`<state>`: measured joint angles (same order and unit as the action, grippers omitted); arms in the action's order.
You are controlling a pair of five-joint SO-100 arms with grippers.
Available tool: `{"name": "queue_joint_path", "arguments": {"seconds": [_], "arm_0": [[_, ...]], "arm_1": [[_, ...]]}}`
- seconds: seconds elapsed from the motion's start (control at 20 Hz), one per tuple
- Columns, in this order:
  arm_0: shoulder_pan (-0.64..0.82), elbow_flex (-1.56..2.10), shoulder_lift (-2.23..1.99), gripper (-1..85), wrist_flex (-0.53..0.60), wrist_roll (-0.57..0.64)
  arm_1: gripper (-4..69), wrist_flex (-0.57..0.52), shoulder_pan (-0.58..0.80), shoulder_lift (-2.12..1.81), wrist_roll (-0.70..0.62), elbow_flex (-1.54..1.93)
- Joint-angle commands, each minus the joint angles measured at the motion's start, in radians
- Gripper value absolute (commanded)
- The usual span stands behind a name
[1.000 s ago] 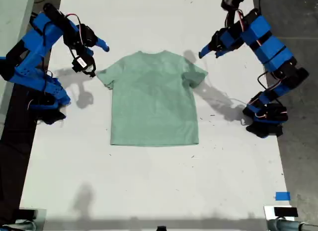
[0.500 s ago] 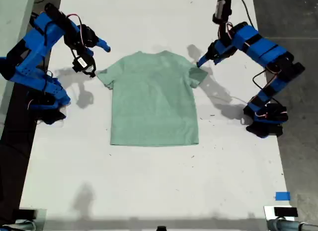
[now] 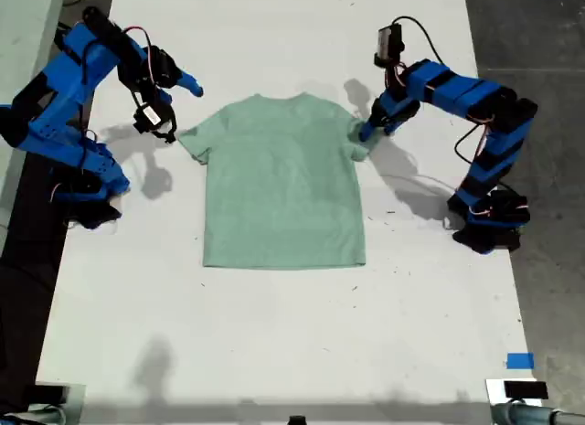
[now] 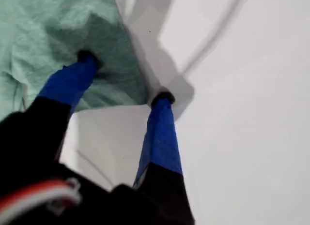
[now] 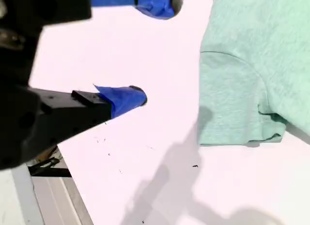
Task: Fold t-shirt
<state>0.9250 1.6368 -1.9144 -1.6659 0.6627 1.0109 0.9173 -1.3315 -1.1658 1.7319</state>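
The pale mint-green t-shirt [image 3: 283, 192] lies flat on the white table [image 3: 274, 343], neck toward the far edge. My first gripper [image 3: 364, 132] is down at the sleeve on the exterior view's right. It is open [image 4: 126, 77]: one fingertip presses on the sleeve cloth [image 4: 48, 22], the other rests on the table at the sleeve's corner. My second gripper [image 3: 183, 110] hovers open just off the sleeve on the exterior view's left. In the second wrist view it [image 5: 157, 50] has only bare table between its fingers, and the sleeve [image 5: 256, 55] lies beside it, apart.
Both arm bases stand at the table's sides, one [image 3: 87, 183] on the exterior view's left, the other [image 3: 489, 219] on its right. A blue tape mark [image 3: 519, 360] and a small black object [image 3: 523, 389] sit near the front corner on the exterior view's right.
My first arm has reached down and in toward the shirt, bringing its open gripper from above the table onto the sleeve. The second arm has not moved.
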Motion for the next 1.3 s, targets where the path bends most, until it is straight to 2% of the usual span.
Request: {"name": "queue_joint_path", "arguments": {"seconds": [0.0, 0.2, 0.3, 0.4, 0.6, 0.75, 0.95, 1.05, 1.25], "arm_0": [[-0.008, -0.003, -0.003, 29.4, 0.015, 0.0], [-0.015, -0.002, 0.006, 29.2, 0.02, 0.0], [-0.018, 0.0, 0.009, 29.0, 0.021, 0.0], [-0.021, 0.0, 0.011, 29.0, 0.023, 0.0], [-0.021, 0.002, 0.014, 29.0, 0.028, 0.002], [-0.025, 0.005, 0.014, 29.0, 0.029, 0.005], [-0.028, 0.011, 0.015, 28.9, 0.032, 0.006], [-0.029, 0.011, 0.015, 29.0, 0.035, 0.005], [-0.034, 0.011, 0.021, 29.0, 0.038, 0.006]], "arm_1": [[0.4, -0.002, -0.006, 0.003, 0.011, -0.034], [-1.0, 0.152, -0.02, -0.046, 0.044, -0.132], [-1.0, 0.186, -0.038, -0.104, 0.051, -0.17], [-1.0, 0.285, -0.044, -0.112, 0.071, -0.253], [-1.0, 0.35, -0.084, -0.14, 0.117, -0.387], [-1.0, 0.359, -0.132, -0.086, 0.176, -0.472], [-1.0, 0.486, -0.268, 0.132, 0.318, -0.914], [-1.0, 0.457, -0.342, 0.221, 0.388, -1.052], [-1.0, 0.288, -0.417, 0.313, 0.486, -1.055]]}}
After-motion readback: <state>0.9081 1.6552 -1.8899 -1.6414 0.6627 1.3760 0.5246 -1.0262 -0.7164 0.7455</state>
